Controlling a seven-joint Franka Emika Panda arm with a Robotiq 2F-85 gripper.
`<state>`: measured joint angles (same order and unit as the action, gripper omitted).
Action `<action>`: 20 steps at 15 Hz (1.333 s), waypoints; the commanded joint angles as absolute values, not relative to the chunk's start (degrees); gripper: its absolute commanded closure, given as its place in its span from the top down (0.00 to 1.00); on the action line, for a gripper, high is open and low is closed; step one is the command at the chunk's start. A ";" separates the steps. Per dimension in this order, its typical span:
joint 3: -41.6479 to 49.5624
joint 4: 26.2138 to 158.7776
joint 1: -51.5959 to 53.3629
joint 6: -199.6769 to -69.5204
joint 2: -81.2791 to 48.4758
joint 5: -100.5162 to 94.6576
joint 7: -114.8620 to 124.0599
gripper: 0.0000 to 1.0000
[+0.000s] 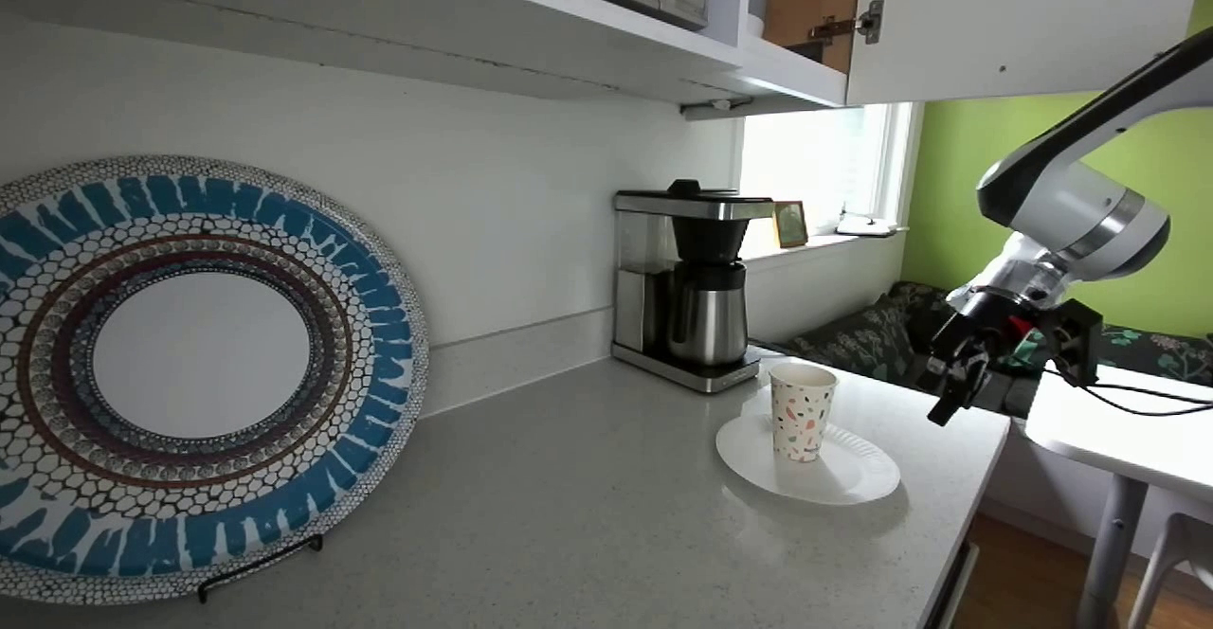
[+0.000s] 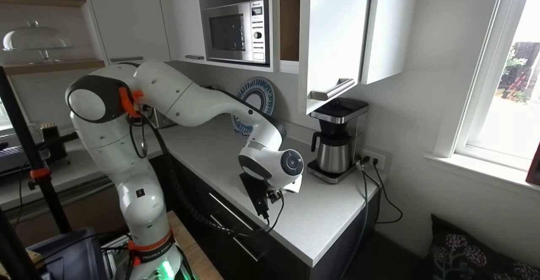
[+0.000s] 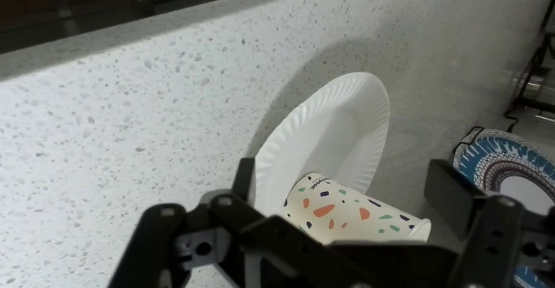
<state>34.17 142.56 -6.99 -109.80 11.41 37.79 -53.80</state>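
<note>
On a spotty gray counter [image 1: 559,487], a white paper plate [image 1: 858,463] is laid, and a paper cup [image 1: 801,411] with orange and green bits is stood upright on it. In the wrist view, the gripper [image 3: 347,187] is seen with its two black fingers [image 3: 451,194] spread wide apart. The cup is seen in the gap between them, and most of the paper plate is seen between eleven and twelve o'clock from the cup. In an exterior view, the gripper is held near the cup, between two and three o'clock from it, with space left between the two, and a coffee maker [image 1: 706,239] is seen between ten and eleven o'clock. A big painted plate [image 1: 201,354] is propped on a thin black stand [image 1: 261,566] at nine o'clock, and a white cupboard door [image 1: 1023,23] is swung open at one o'clock. In an exterior view, the white arm [image 2: 202,103] is bent down toward the counter, and a microwave [image 2: 234,35] is tucked among cupboards [image 2: 126,18] between eleven and twelve o'clock from the gripper.
</note>
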 commanded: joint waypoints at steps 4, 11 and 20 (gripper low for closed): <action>29.78 137.76 -12.36 -107.99 1.61 49.42 -58.65 1.00; 23.79 131.61 -16.58 -108.12 -7.89 54.12 -58.60 1.00; 19.04 125.31 -19.55 -105.18 -14.03 54.56 -58.33 1.00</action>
<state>20.84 127.72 -17.92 -106.98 -11.36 53.46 -57.27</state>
